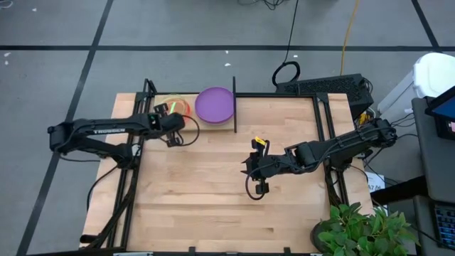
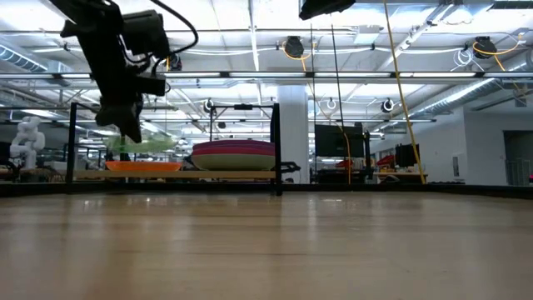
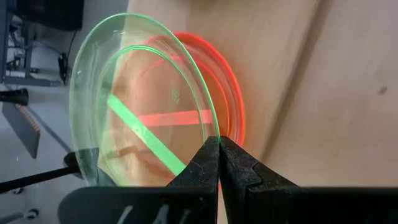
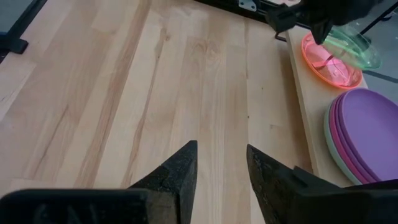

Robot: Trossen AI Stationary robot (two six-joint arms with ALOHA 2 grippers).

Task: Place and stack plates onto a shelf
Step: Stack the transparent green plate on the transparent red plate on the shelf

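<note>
My left gripper (image 1: 169,117) is over the left part of the shelf (image 1: 186,122), shut on a translucent neon-green plate (image 3: 143,99). This plate hangs just above the small red and orange plates (image 3: 231,93) that lie stacked on the shelf board (image 2: 191,175). To their right on the board rests a stack of larger plates with a purple one on top (image 1: 215,104), magenta and pale teal beneath (image 4: 367,130). My right gripper (image 1: 256,169) is open over the middle of the table, touching nothing. My left gripper pinches the green plate's rim (image 3: 208,138) between its two fingertips (image 3: 236,163). It comes slanting down from the table's left side. The plate is lifted clear, slightly tilted, just above the red and orange plates (image 2: 141,165).
An upright black post (image 2: 277,142) stands at the shelf's right end, right beside the purple stack. Black frame rails run along the table's left and right sides (image 1: 323,121). A potted plant (image 1: 362,227) sits at the near right corner. Bare wooden tabletop (image 1: 206,185) lies between the arms.
</note>
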